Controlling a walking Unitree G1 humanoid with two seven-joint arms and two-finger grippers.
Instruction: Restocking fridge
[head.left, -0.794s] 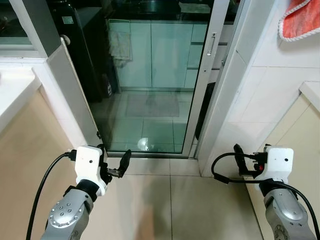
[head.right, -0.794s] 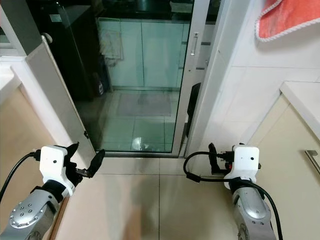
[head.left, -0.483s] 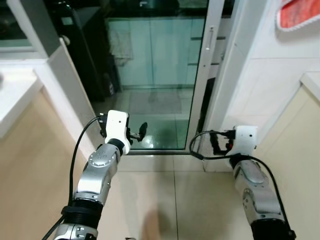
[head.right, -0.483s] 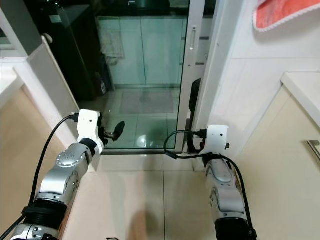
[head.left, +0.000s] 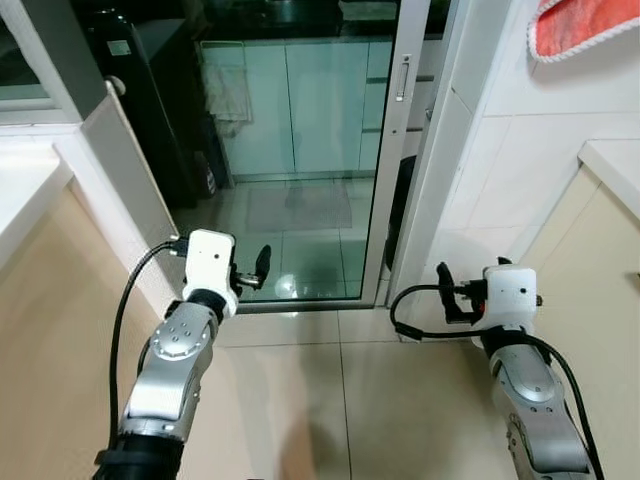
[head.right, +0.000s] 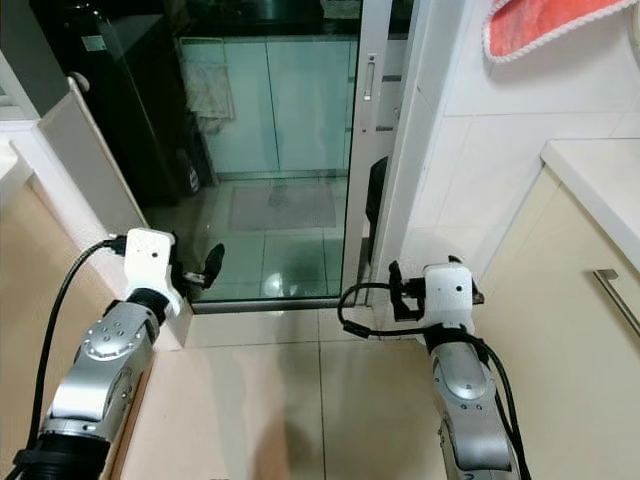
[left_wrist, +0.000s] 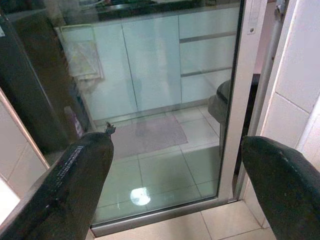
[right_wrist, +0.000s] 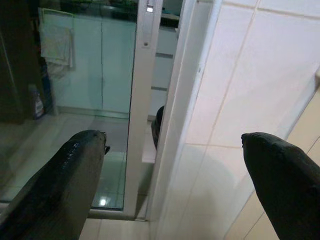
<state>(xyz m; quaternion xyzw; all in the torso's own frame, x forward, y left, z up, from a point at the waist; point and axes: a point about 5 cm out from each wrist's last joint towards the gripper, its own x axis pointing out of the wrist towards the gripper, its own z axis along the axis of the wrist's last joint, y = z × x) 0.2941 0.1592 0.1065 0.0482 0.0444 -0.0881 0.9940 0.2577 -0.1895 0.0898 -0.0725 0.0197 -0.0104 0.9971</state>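
Both grippers, left gripper (head.left: 262, 268) and right gripper (head.left: 445, 291), are raised over the floor (head.left: 400, 400) with fingers spread wide, holding nothing, facing the glass door (head.left: 300, 160).

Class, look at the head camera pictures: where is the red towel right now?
The red towel hangs at the upper right of the eye views, on the white tiled wall to the right of the glass sliding door, above the right-hand counter.

Head-high, downward, toward glass door (head.left: 290, 150)
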